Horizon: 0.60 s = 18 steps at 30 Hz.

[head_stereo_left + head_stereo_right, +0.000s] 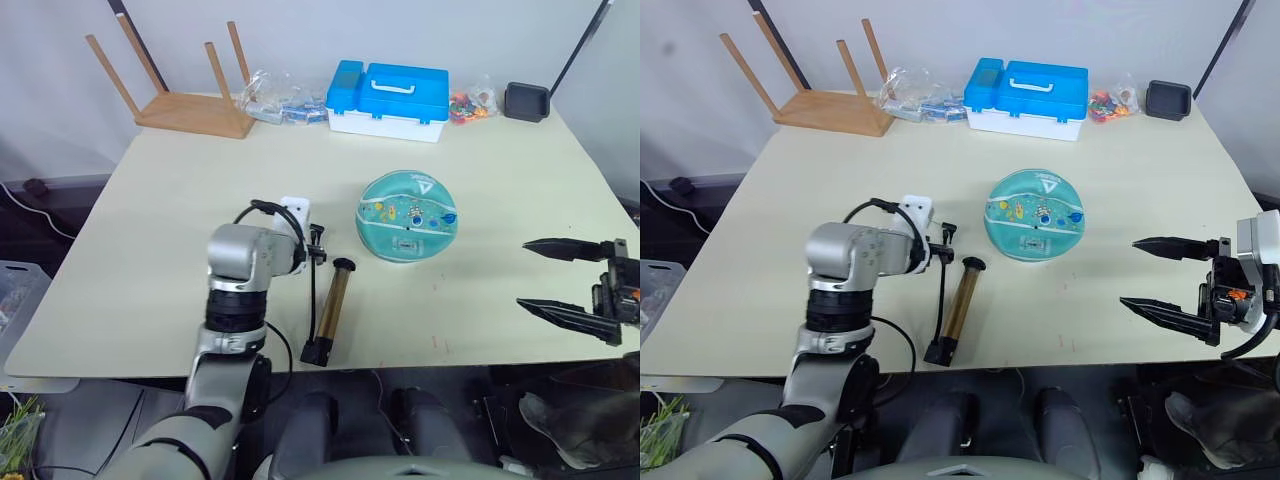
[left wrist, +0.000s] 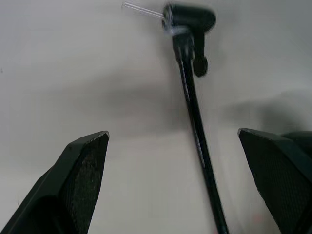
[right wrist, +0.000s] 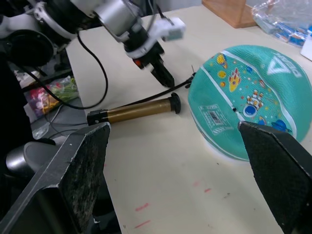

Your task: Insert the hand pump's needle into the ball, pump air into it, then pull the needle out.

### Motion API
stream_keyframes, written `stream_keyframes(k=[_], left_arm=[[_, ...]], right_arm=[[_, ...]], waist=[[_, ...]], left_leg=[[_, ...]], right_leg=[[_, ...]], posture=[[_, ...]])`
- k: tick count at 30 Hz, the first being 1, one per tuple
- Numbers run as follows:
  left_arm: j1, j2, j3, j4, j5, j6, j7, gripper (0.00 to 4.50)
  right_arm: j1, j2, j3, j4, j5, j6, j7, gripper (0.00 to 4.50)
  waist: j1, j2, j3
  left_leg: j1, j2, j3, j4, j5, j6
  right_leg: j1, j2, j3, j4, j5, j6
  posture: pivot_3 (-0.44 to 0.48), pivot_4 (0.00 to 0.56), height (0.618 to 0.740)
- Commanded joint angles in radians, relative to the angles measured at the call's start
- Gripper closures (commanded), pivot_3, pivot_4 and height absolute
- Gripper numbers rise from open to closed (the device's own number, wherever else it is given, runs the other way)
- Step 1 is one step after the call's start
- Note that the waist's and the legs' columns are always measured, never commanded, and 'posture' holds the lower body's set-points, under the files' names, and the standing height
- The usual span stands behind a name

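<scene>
Left gripper [image 2: 173, 146]: 2 fingers spread, grasping nothing, poised over the thin black hose [image 2: 195, 122] near the needle [image 2: 141, 9]. Right gripper [image 1: 1155, 275]: fingers apart, empty, right of the ball [image 1: 1040, 215]. Hand pump [image 1: 960, 305]: flat on the table [image 1: 1140, 170], just left of the ball. Back edge: blue case [image 1: 1030, 95], upturned wooden stool [image 1: 825, 100].

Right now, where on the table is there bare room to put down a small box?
Bare: the wide left side between the stool and the left gripper, and the strip between the ball and the right gripper. Crowded: the far edge around the blue case, and by the pump.
</scene>
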Motion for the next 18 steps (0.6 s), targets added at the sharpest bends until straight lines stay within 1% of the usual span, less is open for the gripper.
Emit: stream_keyframes(k=[1,6,10,14,17,18], left_arm=[[-0.047,-0.026,0.008,0.058,0.044,0.002,0.018,0.00],[-0.094,-0.051,0.011,0.158,0.111,-0.020,0.033,0.00],[-0.115,-0.071,0.016,0.216,0.134,-0.043,0.016,0.00],[-0.116,-0.095,0.016,0.277,0.162,-0.093,0.016,0.00],[-0.105,-0.100,0.013,0.313,0.175,-0.134,0.007,0.00],[-0.103,-0.101,0.015,0.327,0.176,-0.141,0.002,0.52]], right_arm=[[-0.010,-0.009,-0.016,-0.012,0.003,-0.015,0.009,0.12],[-0.011,-0.003,-0.011,-0.020,0.000,-0.015,0.008,0.12],[-0.009,0.002,-0.006,-0.024,-0.004,-0.019,0.006,0.12],[-0.009,0.008,-0.001,-0.030,-0.006,-0.022,0.001,0.12],[-0.011,0.009,0.002,-0.032,-0.007,-0.022,-0.002,0.12],[-0.011,0.010,0.002,-0.032,-0.008,-0.023,-0.003,0.00]], waist=[[0.001,0.000,0.000],[0.004,0.000,0.000],[0.005,0.000,0.000],[0.008,0.000,0.000],[0.009,0.001,0.000],[0.009,0.001,0.000]], left_leg=[[0.000,0.000,0.000,0.000,0.000,0.000],[0.000,0.000,0.000,0.000,0.000,0.000],[0.000,-0.001,0.000,0.000,0.000,0.000],[0.000,-0.001,0.000,0.000,0.000,0.000],[0.003,-0.002,-0.001,0.000,0.000,0.000],[0.006,-0.002,-0.002,0.000,0.000,0.000]], right_leg=[[0.000,0.000,0.000,0.000,0.000,0.000],[0.000,0.000,0.000,0.000,0.000,0.000],[0.000,-0.001,0.000,0.000,0.000,0.000],[0.001,-0.001,0.000,0.000,0.000,0.001],[0.005,-0.002,-0.001,-0.001,0.000,0.001],[0.008,-0.003,-0.002,-0.002,0.000,0.002]], posture=[[0.000,0.150,0.740],[0.000,0.150,0.740],[0.000,0.150,0.740],[0.000,0.150,0.740],[0.000,0.150,0.740],[0.000,0.150,0.740]])
